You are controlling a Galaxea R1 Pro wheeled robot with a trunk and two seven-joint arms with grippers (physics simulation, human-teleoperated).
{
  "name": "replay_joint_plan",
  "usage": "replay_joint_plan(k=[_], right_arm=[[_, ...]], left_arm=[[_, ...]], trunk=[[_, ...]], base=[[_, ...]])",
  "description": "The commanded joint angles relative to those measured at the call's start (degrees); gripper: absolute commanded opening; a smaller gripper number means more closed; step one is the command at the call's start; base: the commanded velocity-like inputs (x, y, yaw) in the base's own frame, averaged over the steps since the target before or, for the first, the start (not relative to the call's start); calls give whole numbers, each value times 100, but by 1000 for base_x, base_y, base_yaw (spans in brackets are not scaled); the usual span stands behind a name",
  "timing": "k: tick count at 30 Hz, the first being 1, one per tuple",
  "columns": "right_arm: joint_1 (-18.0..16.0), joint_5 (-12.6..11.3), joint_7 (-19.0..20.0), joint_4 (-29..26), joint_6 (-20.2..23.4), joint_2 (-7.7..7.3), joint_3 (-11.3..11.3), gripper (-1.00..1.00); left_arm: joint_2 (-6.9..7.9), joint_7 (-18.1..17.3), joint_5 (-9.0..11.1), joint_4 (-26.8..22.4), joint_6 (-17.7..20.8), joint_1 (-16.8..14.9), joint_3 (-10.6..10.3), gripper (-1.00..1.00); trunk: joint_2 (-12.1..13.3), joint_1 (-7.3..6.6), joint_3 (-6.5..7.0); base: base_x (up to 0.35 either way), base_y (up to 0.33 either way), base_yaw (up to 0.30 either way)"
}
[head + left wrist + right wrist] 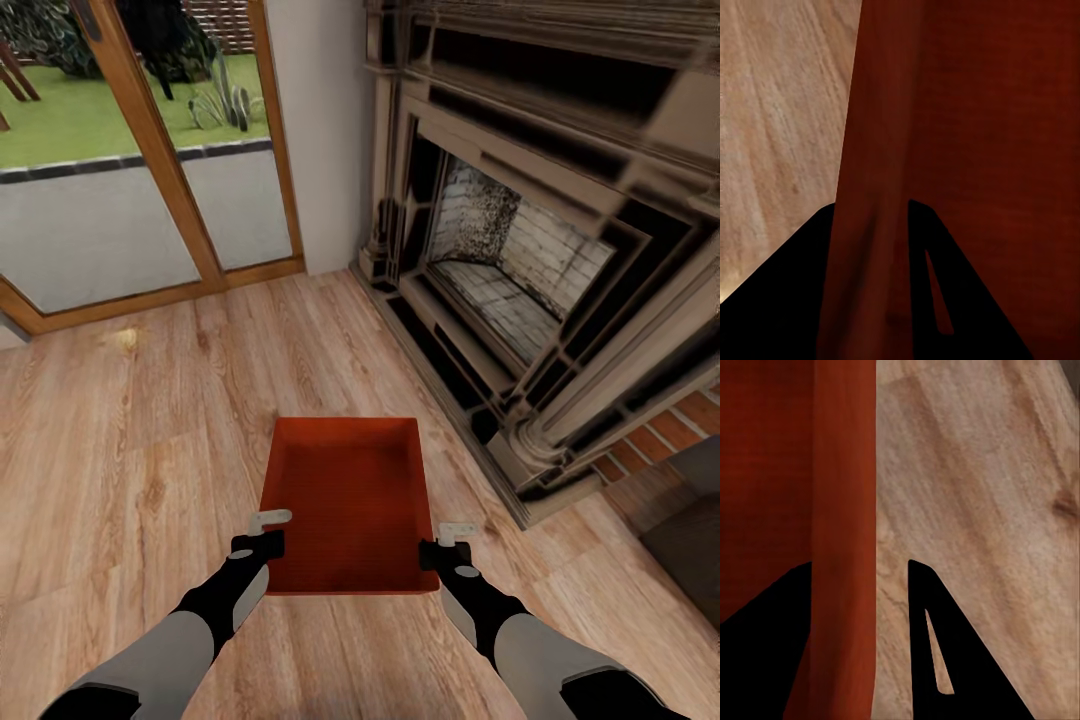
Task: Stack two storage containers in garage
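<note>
Both tools | left tool (262,535), right tool (447,545) pinch container (345,500) side walls

Orange-red rectangular plastic-looking storage container (348,500) is presenting smooth, matt walls. Light wood-plank floor (130,450) is showing grained, satin finish. Dark fireplace surround (560,300) is appearing painted wood; firebox brick rough.

Orange-red rectangular open-topped storage bin (345,505) held above light wood-plank floor (120,450), left gripper (268,520) at its left wall, right gripper (455,530) at its right wall, brick-lined fireplace (520,260) right, wood-framed glass doors (150,150) behind
</note>
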Motion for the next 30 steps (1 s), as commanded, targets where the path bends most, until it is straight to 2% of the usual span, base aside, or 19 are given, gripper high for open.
replay_joint_plan(k=[1,30], right_arm=[[-6,-32,-27,-11,-15,-2,18,-100],[-6,-13,-28,-29,-11,4,24,-100]], left_arm=[[10,69,50,-2,35,2,-50,-100],[10,69,56,-8,35,2,-41,-100]], trunk=[[40,-23,15],[1203,-660,536]], base=[[0,0,0],[0,0,0]])
